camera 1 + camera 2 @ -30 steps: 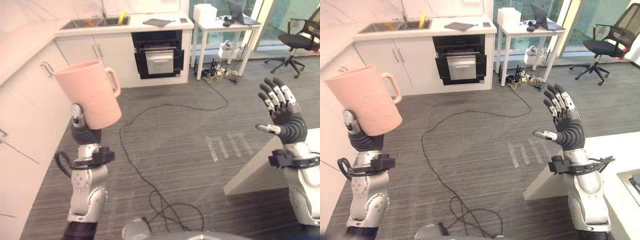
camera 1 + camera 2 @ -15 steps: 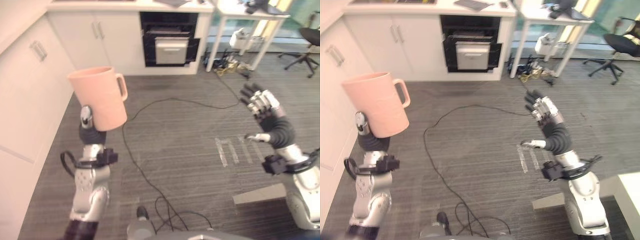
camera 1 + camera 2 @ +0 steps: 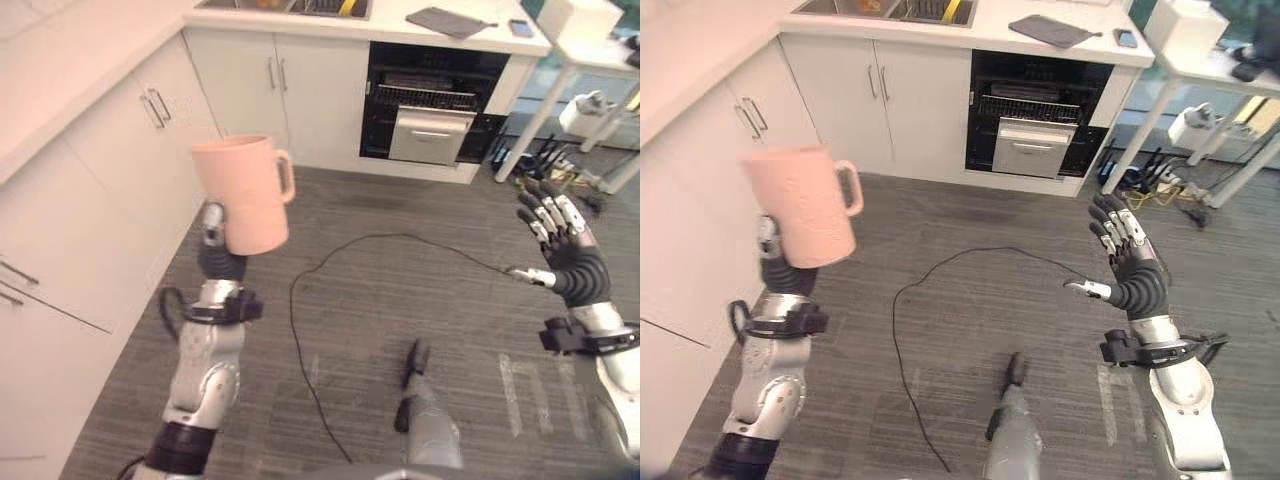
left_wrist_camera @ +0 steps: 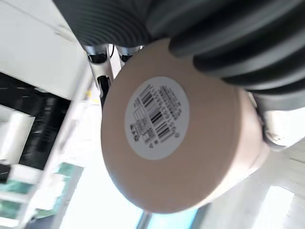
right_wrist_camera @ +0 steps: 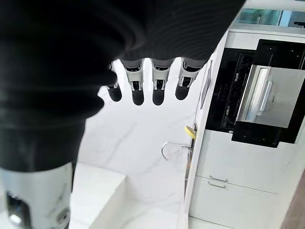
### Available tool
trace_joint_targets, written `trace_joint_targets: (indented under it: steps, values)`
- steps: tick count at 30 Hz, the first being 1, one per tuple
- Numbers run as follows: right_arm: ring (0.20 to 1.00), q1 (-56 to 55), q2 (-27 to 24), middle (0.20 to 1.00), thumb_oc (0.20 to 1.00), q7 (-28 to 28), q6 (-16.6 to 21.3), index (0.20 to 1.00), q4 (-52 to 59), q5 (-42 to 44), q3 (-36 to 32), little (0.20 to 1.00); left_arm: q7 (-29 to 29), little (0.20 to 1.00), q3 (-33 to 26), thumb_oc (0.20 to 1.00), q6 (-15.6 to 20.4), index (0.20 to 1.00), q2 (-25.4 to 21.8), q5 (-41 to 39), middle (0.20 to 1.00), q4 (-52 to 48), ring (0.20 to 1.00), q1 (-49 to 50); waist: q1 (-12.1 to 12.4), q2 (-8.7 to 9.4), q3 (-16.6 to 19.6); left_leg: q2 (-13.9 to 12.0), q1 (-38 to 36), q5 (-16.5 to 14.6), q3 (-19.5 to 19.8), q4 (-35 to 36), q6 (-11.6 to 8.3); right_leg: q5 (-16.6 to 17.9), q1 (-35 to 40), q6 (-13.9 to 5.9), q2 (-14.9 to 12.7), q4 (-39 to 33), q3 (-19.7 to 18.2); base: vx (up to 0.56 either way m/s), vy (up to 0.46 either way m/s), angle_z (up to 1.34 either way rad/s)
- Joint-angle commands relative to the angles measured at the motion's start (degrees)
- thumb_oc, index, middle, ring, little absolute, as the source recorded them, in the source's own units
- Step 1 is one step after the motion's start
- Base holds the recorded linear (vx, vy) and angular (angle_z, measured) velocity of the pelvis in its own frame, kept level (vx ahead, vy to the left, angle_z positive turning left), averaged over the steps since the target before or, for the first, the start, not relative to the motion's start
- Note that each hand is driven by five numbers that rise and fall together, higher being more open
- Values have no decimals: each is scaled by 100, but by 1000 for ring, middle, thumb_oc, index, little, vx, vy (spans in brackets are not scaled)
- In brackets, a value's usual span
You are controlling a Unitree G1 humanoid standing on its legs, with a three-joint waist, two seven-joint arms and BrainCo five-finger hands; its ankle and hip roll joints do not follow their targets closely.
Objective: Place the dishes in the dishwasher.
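Pink mug (image 3: pixel 240 195) stays upright in left hand's (image 3: pixel 212 232) grip toward the dishwasher (image 3: pixel 432 110); right hand (image 3: pixel 562 243) spread, empty

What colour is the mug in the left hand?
Pale pink, plain, with a white barcode sticker under its base. The mug shows best in the left eye view; left hand.

mug (image 3: pixel 241 194) in left hand (image 3: pixel 213 243), dishwasher (image 3: pixel 432 112) beyond

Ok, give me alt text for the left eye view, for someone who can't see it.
The left hand holds a pink mug upright above a grey floor. The right hand is raised, open and empty. An open dishwasher sits under the far counter.
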State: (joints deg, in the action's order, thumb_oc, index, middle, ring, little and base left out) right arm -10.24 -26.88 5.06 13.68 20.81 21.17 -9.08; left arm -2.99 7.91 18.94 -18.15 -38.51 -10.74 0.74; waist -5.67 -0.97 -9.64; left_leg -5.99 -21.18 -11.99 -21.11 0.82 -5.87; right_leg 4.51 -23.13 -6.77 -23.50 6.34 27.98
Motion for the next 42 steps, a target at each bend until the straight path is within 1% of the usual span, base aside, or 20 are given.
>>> trace_joint_targets:
  steps: [1,5,8,9,10,12,13,14,15,17,18,20,21,26,31,33,36,38,40,42]
  values:
    - [1000,175,-89,1000,1000,-287,564,1000,413,-108,-96,1000,-201,200,-354,200,294,200,-542,224,200,-821,200,-68,74,283,13,518,1333,283,8,116,621,910,1321,-733,-58,-384,-326,457,-455,-2]
    - [1000,390,-140,1000,1000,-435,503,1000,306,-151,19,1000,-169,200,-463,200,223,200,-519,208,200,-870,200,-58,136,317,119,243,1333,-97,-276,-620,558,580,1618,-653,120,-352,23,387,-419,-33]
    - [1000,593,-309,1000,1000,-380,241,1000,318,64,30,1000,-168,200,-630,200,7,200,-552,83,200,-942,200,-1,77,295,221,-251,1291,-305,-497,-1785,341,180,1768,-405,550,-222,128,516,-538,-41]
    - [1000,618,-343,1000,1000,-321,211,1000,302,97,30,1000,-162,200,-666,200,-34,200,-550,73,200,-946,200,16,62,261,256,-361,1303,-160,-486,-2111,205,94,1815,-301,721,-265,121,442,-489,-27]
    - [1000,650,-408,1000,1000,-201,139,1000,279,139,8,1000,-93,200,-701,200,-108,200,-539,27,200,-973,200,41,35,249,303,-445,1437,408,-491,-2810,-65,-24,1948,-15,1026,-428,100,340,-395,-70]
    - [1000,674,-431,1000,1000,-126,113,1000,250,164,-2,1000,-41,200,-714,200,-131,200,-531,29,200,-988,200,55,33,231,319,-474,1540,621,-414,-3174,-202,-111,2029,96,1183,-505,36,258,-251,-102]
    - [1000,695,-499,1000,1000,138,95,1000,184,198,-32,1000,84,200,-760,200,-121,200,-432,42,200,-1000,200,172,101,239,278,-470,2271,1181,-131,-4093,-463,-348,2394,366,1375,-668,-121,276,-178,-85]
    - [1000,759,-515,1000,1000,134,45,1000,190,172,14,1000,125,200,-743,200,-93,200,-383,83,200,-973,200,178,132,239,224,-558,2539,1073,-111,-4077,-408,-412,2494,388,1375,-668,-110,457,-156,-63]
    - [1000,842,-523,1000,1000,194,-16,1000,242,195,105,1000,162,200,-787,200,7,200,-310,162,200,-957,200,268,135,171,133,-706,2415,973,-364,-3146,-234,-561,2627,394,1486,-662,-168,336,35,-76]
    - [1000,759,-520,1000,1000,311,-39,1000,345,256,77,1000,270,200,-775,200,104,200,-335,229,200,-933,200,331,70,132,127,-769,2241,1159,-661,-1822,-86,-577,2813,316,1557,-814,-306,317,158,-104]
    - [1000,700,-533,1000,1000,347,-29,1000,375,290,46,1000,293,200,-751,200,139,200,-349,220,200,-903,200,345,68,110,144,-762,2237,1275,-634,-1274,-85,-573,2863,276,1571,-872,-338,283,243,-107]
    - [1000,488,-619,1000,1000,382,57,1000,407,287,-124,1000,172,200,-544,200,460,200,-366,240,200,-777,200,381,147,75,219,-835,2241,1748,-109,-292,-184,-684,2922,193,1655,-901,-513,280,336,-94]
    - [1000,558,-678,1000,1000,422,128,1000,310,368,-141,1000,141,200,-498,200,651,200,-384,260,200,-787,200,395,150,85,240,-828,2150,1528,-194,-127,-147,-730,2856,138,1543,-778,-459,226,377,-93]
    - [1000,528,-714,1000,1000,443,16,1000,353,502,-323,1000,154,200,-629,200,662,200,-436,153,200,-705,200,241,141,15,394,-664,1916,1528,-292,274,-22,-1003,2814,-7,1320,-341,-389,274,391,-10]
    - [1000,541,-523,1000,1000,325,-86,1000,424,322,-330,1000,117,200,-710,200,453,200,-441,122,200,-691,200,132,248,-16,412,-253,1950,1409,-41,349,283,-1517,2696,-92,1226,593,-506,258,431,62]
    - [1000,456,-518,1000,1000,279,-193,1000,512,218,-301,1000,84,200,-728,200,340,200,-487,104,200,-764,200,155,315,11,391,13,1897,1305,128,418,509,-1317,2231,-302,993,2018,-600,227,457,61]
    - [1000,405,-483,1000,1000,351,-189,1000,516,254,-283,1000,80,200,-762,200,297,200,-495,154,200,-773,200,175,330,1,355,70,1837,1196,224,418,600,-993,1709,-352,821,2849,-719,87,161,43]
    - [1000,409,-435,1000,1000,391,-147,1000,440,222,-235,1000,116,200,-771,200,310,200,-532,175,200,-760,200,153,371,50,337,103,1764,1135,234,418,597,-951,1622,-259,613,2479,-488,80,-25,17]
    - [1000,446,-502,1000,1000,285,-118,1000,446,241,-183,1000,198,200,-684,200,282,200,-531,263,200,-783,200,39,349,145,322,106,1707,1084,208,418,535,-791,1782,-215,499,1350,-369,82,-209,5]
    - [1000,519,-497,1000,1000,155,-5,1000,377,229,-82,1000,347,200,-467,200,375,200,-496,483,200,-715,200,-99,241,220,286,93,1655,991,165,418,497,-263,1910,-364,373,396,-608,68,-315,4]
